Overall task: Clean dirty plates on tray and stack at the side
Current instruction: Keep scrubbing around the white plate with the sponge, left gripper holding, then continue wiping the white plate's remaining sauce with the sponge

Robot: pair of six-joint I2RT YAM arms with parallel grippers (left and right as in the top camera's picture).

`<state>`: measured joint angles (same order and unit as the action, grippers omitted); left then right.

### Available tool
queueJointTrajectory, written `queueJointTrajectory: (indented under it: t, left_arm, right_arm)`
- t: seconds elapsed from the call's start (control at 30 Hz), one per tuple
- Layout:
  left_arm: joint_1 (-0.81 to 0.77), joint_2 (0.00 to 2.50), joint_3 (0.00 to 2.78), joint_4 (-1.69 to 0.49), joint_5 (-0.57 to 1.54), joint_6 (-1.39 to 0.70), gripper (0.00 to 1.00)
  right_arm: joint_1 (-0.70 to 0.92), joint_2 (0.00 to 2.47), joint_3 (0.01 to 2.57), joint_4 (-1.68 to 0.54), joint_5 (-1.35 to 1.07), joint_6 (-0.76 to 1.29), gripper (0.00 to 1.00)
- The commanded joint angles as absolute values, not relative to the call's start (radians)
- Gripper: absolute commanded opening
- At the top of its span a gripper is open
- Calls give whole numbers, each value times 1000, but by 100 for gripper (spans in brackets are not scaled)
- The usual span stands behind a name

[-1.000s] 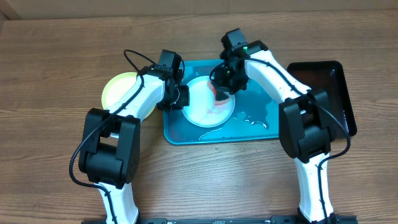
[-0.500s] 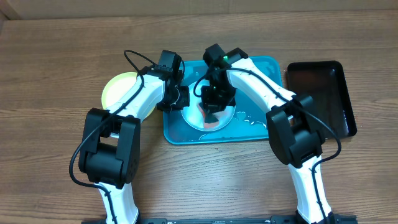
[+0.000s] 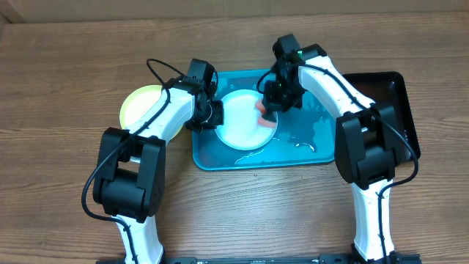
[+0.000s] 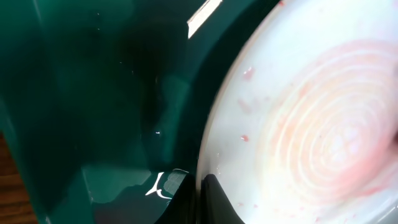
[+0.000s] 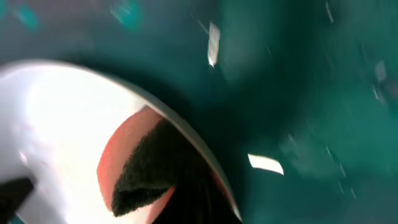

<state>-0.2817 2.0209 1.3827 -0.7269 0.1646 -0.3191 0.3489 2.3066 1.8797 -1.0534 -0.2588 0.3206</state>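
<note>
Right gripper (image 3: 271,106), clamping a sponge (image 3: 265,121), swung rightward on the plate (image 3: 238,130); left gripper (image 3: 213,116) pinches its rim.

White plate (image 3: 238,128) in turquoise tray (image 3: 302,152), green-rimmed plate (image 3: 138,106) outside.
White one flat in the wet tray's left half, faintly pink-smeared; green-rimmed one flat just left of the tray.
</note>
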Motion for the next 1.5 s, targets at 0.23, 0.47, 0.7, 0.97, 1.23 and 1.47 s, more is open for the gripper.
queueJointTrajectory:
  t: [0.23,0.47,0.7,0.97,1.23,1.47]
  left_arm:
    - [-285,2034,1389,-736,154,-310,4]
    - [-285,2034,1389,-737,154,-310,4]
    - [-285,2034,1389,-736,154,-310,4]
    - [-285,2034,1389,-745,154,-306,4]
    - [-288,2034,1389,-748,154,-306,4]
    - [-289,2034,1389,-748,154,-306,4]
  right_arm:
    - [495,2291,1886,-941,-301,314,4]
    - [548,2291,1886,-1087,-316,313,4]
    - [515,2291,1886,-1252,-244,280,4]
    - [426,2291,1886,-1209,-147,287,4]
    - [411,2291,1886,-1006,-173,279,4]
    - [455,2291,1886,-921,-377,253,4]
